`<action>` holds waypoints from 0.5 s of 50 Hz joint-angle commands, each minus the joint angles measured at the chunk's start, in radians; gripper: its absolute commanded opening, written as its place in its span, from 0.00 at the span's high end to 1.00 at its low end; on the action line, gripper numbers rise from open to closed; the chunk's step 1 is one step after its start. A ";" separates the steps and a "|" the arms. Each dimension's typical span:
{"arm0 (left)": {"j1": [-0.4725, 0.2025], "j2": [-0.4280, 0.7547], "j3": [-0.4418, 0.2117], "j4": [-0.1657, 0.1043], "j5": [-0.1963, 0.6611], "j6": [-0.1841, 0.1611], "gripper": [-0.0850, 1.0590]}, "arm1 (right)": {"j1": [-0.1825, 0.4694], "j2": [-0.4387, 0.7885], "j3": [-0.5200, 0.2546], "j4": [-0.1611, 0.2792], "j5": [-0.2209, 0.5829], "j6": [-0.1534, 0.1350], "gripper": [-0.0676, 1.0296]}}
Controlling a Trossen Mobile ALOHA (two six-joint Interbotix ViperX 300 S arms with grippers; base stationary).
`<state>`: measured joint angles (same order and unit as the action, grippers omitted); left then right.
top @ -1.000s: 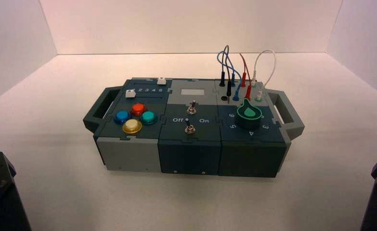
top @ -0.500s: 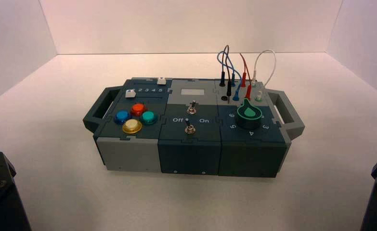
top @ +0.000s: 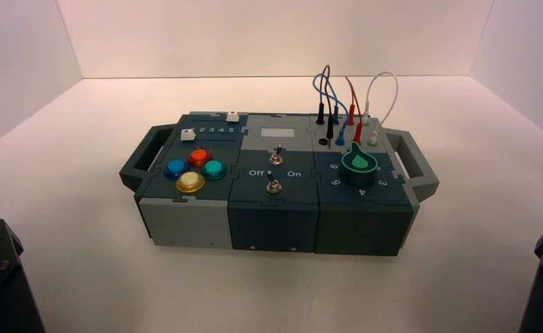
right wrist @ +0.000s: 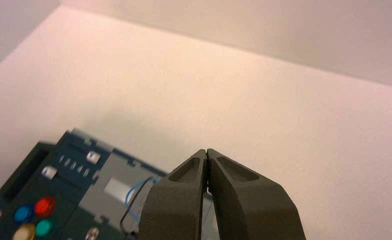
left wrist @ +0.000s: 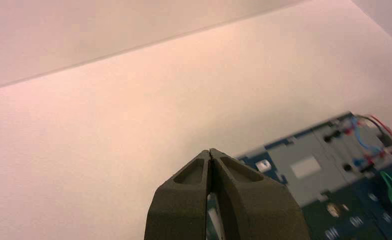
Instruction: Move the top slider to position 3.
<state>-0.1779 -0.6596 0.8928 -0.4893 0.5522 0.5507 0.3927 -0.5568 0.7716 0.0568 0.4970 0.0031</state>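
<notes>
While both arms are moving, well apart from the box, the left gripper (left wrist: 211, 152) is showing its two dark fingers pressed together at the tips, clenched on nothing. The right gripper (right wrist: 206, 151) is likewise closed and holding nothing.

The box (top: 275, 222) is standing on the white table (top: 81, 277), its grey and dark blue front wall facing the robot. Nearest on its top, at the left, four round buttons are clustering: yellow (top: 190, 182), blue (top: 175, 167), teal (top: 213, 168) and red (top: 199, 157). In the middle, two small toggle switches (top: 272, 185) are standing by the words Off and On. At the right, a green-topped dial knob (top: 359, 165) is sitting inside a ring of digits.

Farther back on the left, a white knob (top: 188, 134) is resting at the left end of the printed row 2 3 4 5, left of position 3 (top: 211, 130). Beyond that row, at the far edge, the top slider (top: 233, 116) is sitting toward the right end of its track. Coloured wires (top: 351, 94) are looping above the far right corner.
</notes>
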 commanded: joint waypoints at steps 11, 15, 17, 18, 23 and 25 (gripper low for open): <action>-0.041 0.064 -0.031 -0.058 0.100 -0.005 0.95 | 0.028 0.060 -0.081 0.037 0.112 -0.020 0.96; -0.069 0.098 -0.031 -0.072 0.098 -0.005 0.95 | 0.034 0.075 -0.084 0.049 0.130 -0.034 0.96; -0.086 0.121 -0.032 -0.086 0.098 -0.005 0.95 | 0.044 0.081 -0.086 0.052 0.137 -0.043 0.96; -0.091 0.127 -0.032 -0.089 0.098 -0.005 0.95 | 0.046 0.083 -0.086 0.054 0.140 -0.043 0.96; -0.123 0.175 -0.040 -0.129 0.098 -0.005 0.95 | 0.080 0.101 -0.094 0.055 0.158 -0.049 0.96; -0.132 0.196 -0.043 -0.146 0.098 -0.005 0.95 | 0.094 0.112 -0.095 0.055 0.164 -0.051 0.96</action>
<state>-0.2930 -0.4893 0.8851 -0.6044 0.6519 0.5476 0.4525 -0.4541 0.7118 0.1074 0.6519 -0.0399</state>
